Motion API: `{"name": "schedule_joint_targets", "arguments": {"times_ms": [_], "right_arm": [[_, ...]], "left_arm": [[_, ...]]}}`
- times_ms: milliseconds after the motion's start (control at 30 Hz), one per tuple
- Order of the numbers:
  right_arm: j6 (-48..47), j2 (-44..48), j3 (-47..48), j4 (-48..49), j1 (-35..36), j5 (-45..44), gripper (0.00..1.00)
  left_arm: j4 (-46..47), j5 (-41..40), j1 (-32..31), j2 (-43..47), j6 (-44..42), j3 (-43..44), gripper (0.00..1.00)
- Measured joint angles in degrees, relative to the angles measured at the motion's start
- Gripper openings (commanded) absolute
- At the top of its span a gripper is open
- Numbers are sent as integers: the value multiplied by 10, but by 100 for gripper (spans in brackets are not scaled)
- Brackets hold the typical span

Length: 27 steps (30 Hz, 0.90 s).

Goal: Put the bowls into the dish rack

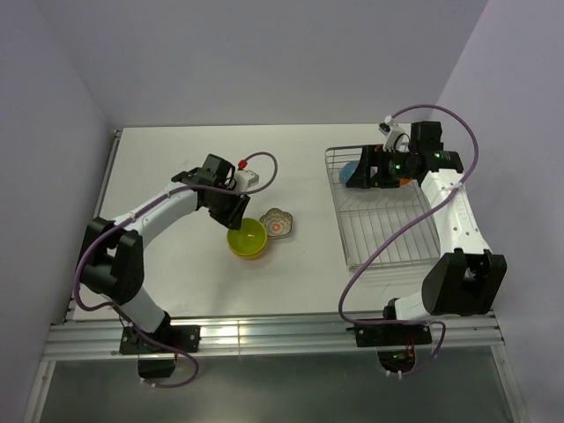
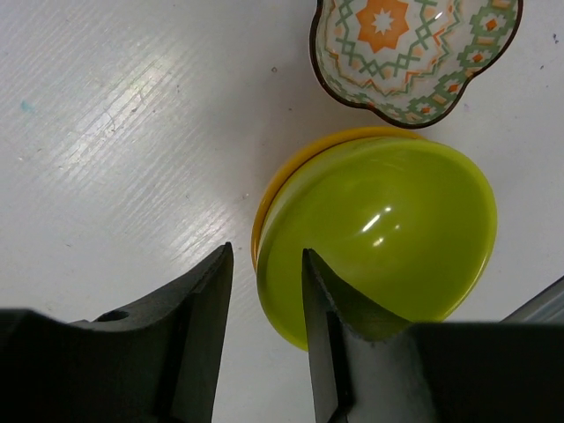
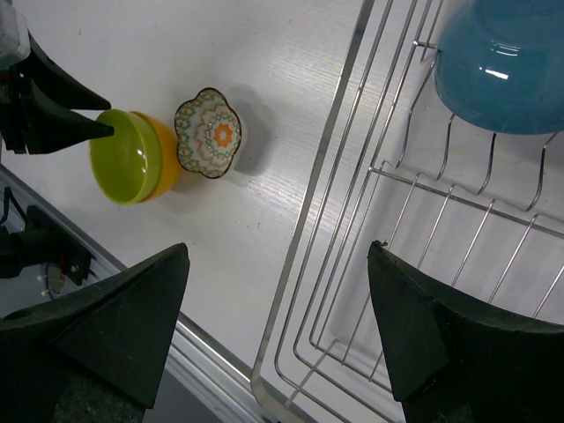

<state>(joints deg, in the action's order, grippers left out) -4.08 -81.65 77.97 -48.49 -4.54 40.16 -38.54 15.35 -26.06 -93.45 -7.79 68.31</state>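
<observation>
Left of the dish rack [image 1: 388, 236], the half-open left hand [image 2: 266, 256] loosely straddled the rim of the lime-green bowl [image 2: 388, 238]. Above the rack, the right hand [image 3: 278, 251] gaped empty.

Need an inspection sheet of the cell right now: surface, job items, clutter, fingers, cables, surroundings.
Surface: white table, a few small marks.
Job's things: dish rack at right holds a blue bowl in its far left corner; lime-green bowl nested in an orange bowl on the table, floral dish close beside them.
Clutter: nothing seen.
Grippers: left gripper has fingers either side of the lime-green bowl's rim, not clamped; right gripper open above the rack.
Cables: purple cable loops off the left arm; right arm's cable hangs across the rack's near end.
Surroundings: plain pale walls, metal rail at the near edge.
</observation>
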Motion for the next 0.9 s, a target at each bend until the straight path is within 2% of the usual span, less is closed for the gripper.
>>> {"name": "schedule_joint_targets", "arguments": {"times_ms": [200, 533, 733, 900], "right_arm": [[0, 0, -4, 0, 0, 0, 89], [-6, 0, -4, -2, -2, 8, 90], [-7, 1, -4, -2, -2, 31, 90], [0, 12, -4, 1, -2, 49, 90]], "left_arm": [[4, -18, -11, -9, 0, 0, 29], [-3, -24, -16, -13, 0, 4, 0], [-31, -21, -17, -14, 1, 33, 0], [-59, 5, -17, -14, 3, 89, 0]]}}
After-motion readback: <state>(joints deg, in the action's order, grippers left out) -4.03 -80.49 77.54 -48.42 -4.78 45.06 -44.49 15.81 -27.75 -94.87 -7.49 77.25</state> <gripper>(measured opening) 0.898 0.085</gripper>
